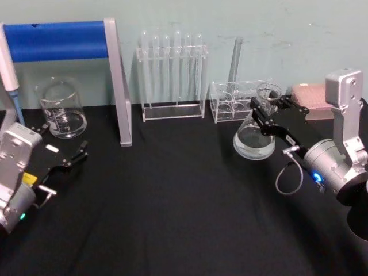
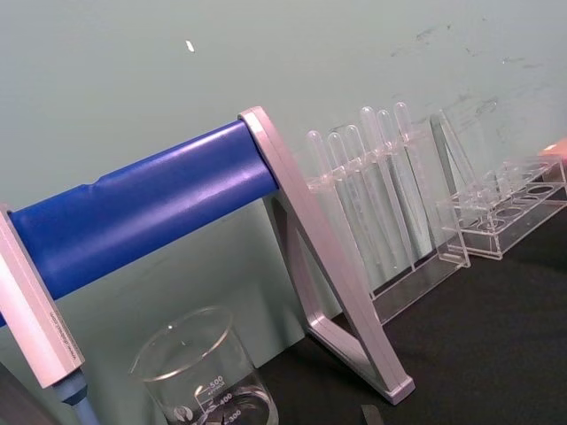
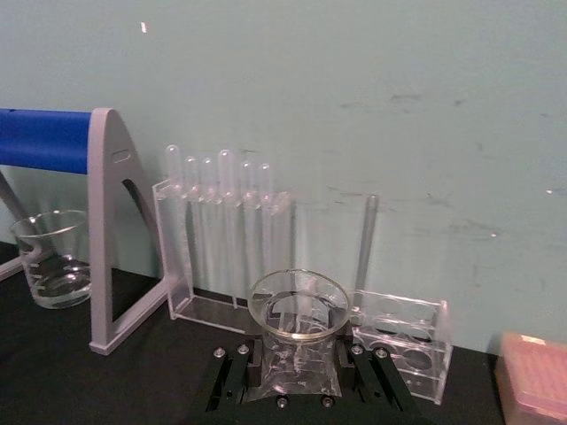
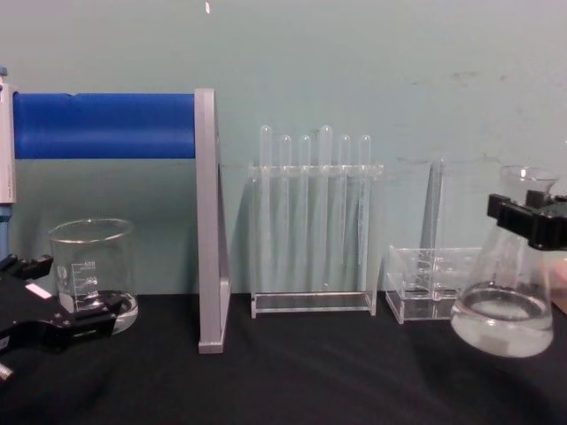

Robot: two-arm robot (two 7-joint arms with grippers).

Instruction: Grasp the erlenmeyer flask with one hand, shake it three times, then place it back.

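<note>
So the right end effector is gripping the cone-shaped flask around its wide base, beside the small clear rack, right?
The right end effector grips the erlenmeyer flask around its narrow neck, not its wide base, beside the small clear rack. The chest view shows it. The left end effector sits by the beaker.

Erlenmeyer flask [image 1: 254, 141]: in the head and chest views the neck is covered by the jaws of the right hand [image 1: 265, 110], which clamp it. The printed markings are too small to read. In the right wrist view the lower edge cuts off the base.

Right hand: the chest view's right edge cuts off everything behind the jaws.

Left hand [image 4: 84, 290]: the chest view's left edge cuts off its body.

Beaker [image 2: 208, 372]: the left wrist view's lower edge cuts off the base. In the head view the graduations are too small to read.

Pink box [image 3: 534, 381]: cut off by the right and lower edges of the right wrist view.
</note>
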